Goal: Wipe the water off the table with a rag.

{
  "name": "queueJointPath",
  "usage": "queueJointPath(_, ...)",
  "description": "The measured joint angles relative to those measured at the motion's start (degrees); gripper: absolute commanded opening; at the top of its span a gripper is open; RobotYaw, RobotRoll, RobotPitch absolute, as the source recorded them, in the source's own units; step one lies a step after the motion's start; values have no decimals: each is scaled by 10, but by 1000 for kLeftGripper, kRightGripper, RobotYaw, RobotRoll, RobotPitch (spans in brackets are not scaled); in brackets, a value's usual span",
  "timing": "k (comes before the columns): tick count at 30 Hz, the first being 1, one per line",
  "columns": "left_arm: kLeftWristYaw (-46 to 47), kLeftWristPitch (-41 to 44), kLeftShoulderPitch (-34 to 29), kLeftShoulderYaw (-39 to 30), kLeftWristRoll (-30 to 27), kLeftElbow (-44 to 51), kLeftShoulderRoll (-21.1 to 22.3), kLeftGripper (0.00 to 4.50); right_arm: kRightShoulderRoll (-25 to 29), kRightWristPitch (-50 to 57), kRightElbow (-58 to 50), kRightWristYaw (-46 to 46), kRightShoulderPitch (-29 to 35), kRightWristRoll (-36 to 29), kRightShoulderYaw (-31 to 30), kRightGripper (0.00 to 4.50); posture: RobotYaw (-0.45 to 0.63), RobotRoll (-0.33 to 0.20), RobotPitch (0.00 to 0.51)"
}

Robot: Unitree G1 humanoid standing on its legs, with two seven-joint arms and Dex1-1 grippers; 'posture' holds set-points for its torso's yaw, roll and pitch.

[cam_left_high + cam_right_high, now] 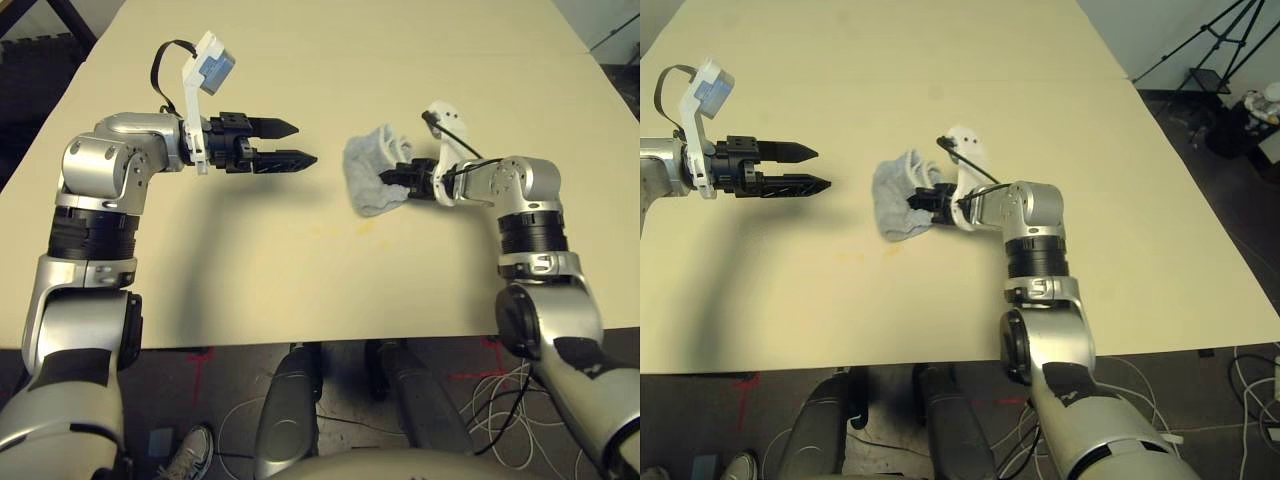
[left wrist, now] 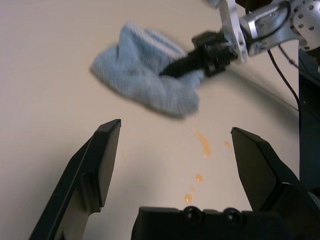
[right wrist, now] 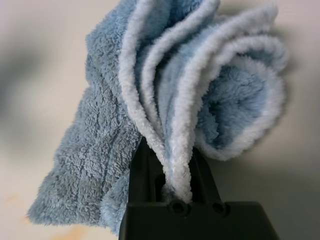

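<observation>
Head stereo pair looking down over table [image 1: 300, 60], both sharing rag [image 1: 372, 170]. Left wrist cam facing rag from nearby; right wrist cam close against it.

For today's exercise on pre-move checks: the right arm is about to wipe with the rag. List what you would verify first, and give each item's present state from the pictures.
1. Rag gripped by the right pincer: ok, its folds are pinched between the fingers.
2. Water located: ok, orange blotches lie on the table just nearer the robot than the rag.
3. Rag over the water: not ok, the blotches lie uncovered beside it.
4. Rag pressed flat on the table: not ok, it is bunched and partly curled up.
5. Left pincer out of the wiping path: ok, it is open, holds nothing and stands off to the left of the spill.
</observation>
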State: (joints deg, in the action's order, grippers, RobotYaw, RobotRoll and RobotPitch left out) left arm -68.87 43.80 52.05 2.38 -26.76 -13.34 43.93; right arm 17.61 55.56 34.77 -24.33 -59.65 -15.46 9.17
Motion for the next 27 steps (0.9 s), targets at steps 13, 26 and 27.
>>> queueJointPath(13,-2,-3,6,0,2,-4,-10,4500,-15,172,-144,-40,28,-64,-35,23,-25,0,286)
queueJointPath(26,-3,-9,10,0,3,-14,-12,4500,-169,349,-329,0,88,-138,-29,23,-27,0,300)
queueJointPath(27,-3,-9,11,0,3,-15,-13,4500,-179,349,-329,6,84,-138,-24,23,-29,0,305)
